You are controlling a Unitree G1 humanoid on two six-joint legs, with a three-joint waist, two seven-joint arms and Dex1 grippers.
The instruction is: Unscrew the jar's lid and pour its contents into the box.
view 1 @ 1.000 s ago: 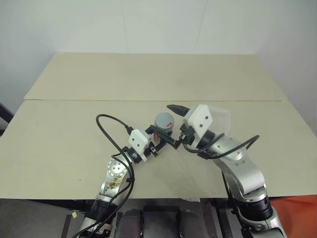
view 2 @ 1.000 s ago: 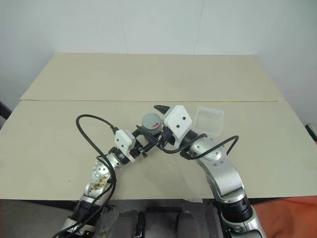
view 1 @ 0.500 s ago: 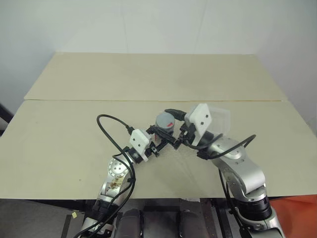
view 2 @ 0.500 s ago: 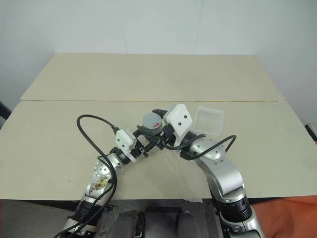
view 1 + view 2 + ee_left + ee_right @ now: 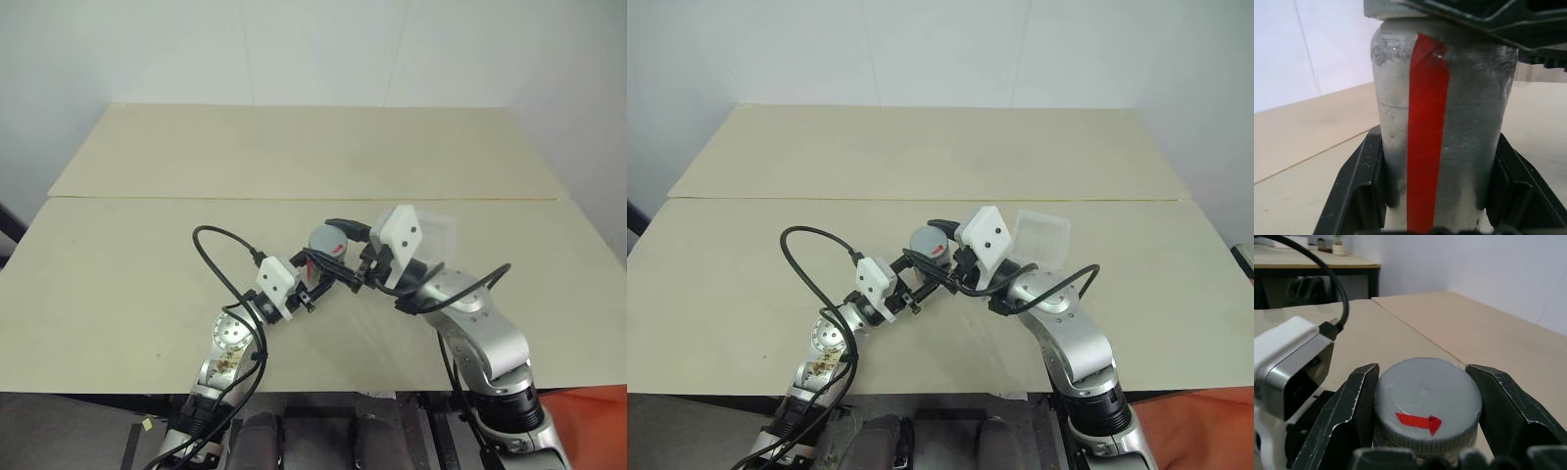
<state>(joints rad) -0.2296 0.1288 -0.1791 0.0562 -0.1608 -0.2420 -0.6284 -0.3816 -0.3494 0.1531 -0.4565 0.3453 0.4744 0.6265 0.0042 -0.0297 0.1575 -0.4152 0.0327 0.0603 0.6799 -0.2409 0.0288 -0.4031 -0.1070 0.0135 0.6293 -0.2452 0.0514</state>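
The jar [image 5: 1440, 137], a grey cylinder with a red vertical stripe, stands upright just above the table's middle. My left gripper [image 5: 313, 281] is shut on its body, one black finger [image 5: 1359, 191] on each side. The round grey lid [image 5: 1427, 406], marked with a small red arrow, sits on top of the jar [image 5: 321, 257]. My right gripper [image 5: 1422, 371] is shut on the lid from the right, its fingers [image 5: 1347, 416] pressed against the rim on either side. The clear box [image 5: 1043, 235] lies on the table just behind the right wrist, partly hidden by it.
The pale wooden table [image 5: 147, 255] is made of two boards with a seam running across behind the jar. A black cable [image 5: 220, 259] loops up from the left wrist. A white wall stands beyond the far edge.
My right gripper stood open around the lid a second ago and has since shut on it, with the wrist rolling slightly. The left gripper and the jar kept still.
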